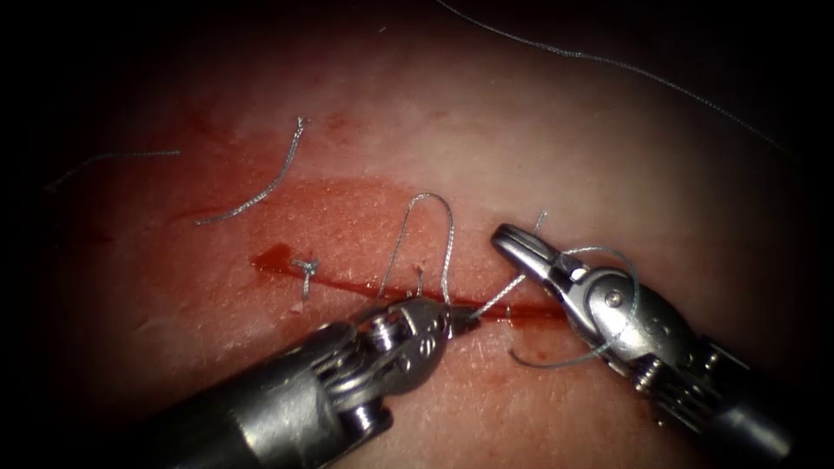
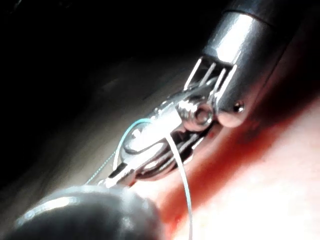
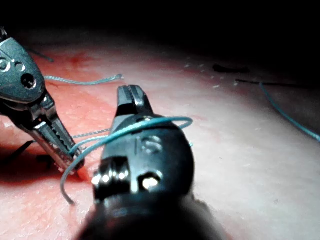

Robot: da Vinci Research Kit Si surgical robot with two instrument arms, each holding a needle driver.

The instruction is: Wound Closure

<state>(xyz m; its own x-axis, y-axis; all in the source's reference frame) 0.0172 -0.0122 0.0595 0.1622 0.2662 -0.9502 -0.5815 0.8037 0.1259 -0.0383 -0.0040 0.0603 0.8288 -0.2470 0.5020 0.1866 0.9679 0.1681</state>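
Note:
The cut [image 1: 347,287] runs across the tissue [image 1: 539,148] with red fluid along it. My left tool [image 1: 465,320] comes in from below, and its jaws are shut on the thread [image 1: 426,198] right at the cut. From there the thread arches up in a tall loop. My right tool [image 1: 508,236] lies just right of it with its jaws shut and empty, and a turn of thread [image 1: 632,287] is wrapped around its body. The right wrist view shows that turn [image 3: 150,125] over my right tool [image 3: 131,95] and the left tool [image 3: 75,167] pinching thread. In the left wrist view, thread [image 2: 182,185] hangs off the right tool [image 2: 150,142].
A tied knot [image 1: 306,267] sits on the cut's left part. A cut piece of thread [image 1: 261,187] lies on the tissue above and left of it. A long strand of thread [image 1: 608,61] crosses the far right of the tissue.

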